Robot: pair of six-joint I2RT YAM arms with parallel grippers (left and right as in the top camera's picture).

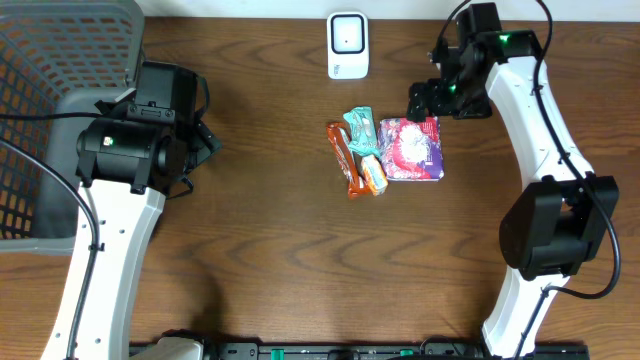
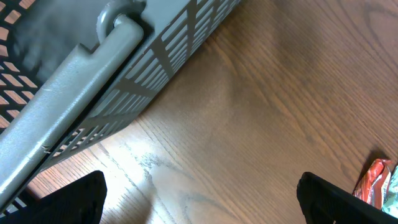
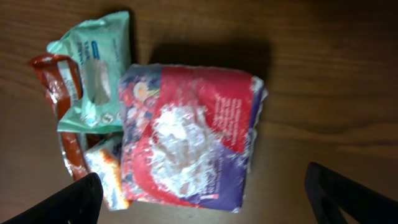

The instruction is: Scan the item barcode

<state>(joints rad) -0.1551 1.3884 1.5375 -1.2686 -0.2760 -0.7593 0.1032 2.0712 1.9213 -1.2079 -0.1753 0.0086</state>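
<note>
Several packets lie bunched at the table's middle: a red and purple plastic-wrapped packet (image 1: 412, 149) (image 3: 193, 137), a teal wipes pack (image 1: 361, 131) (image 3: 93, 68), an orange-brown bar (image 1: 343, 158) (image 3: 59, 81) and a small orange and white packet (image 1: 374, 176) (image 3: 109, 168). No barcode shows on any of them. A white scanner (image 1: 347, 45) stands at the back. My right gripper (image 1: 425, 100) (image 3: 202, 205) hovers open over the red and purple packet, holding nothing. Far to the left, my left gripper (image 1: 205, 140) (image 2: 199, 199) is open over bare wood.
A grey mesh basket (image 1: 60, 100) (image 2: 93, 74) fills the far left of the table, close behind my left arm. The bar's orange wrapper (image 2: 376, 180) peeks in at the right edge of the left wrist view.
</note>
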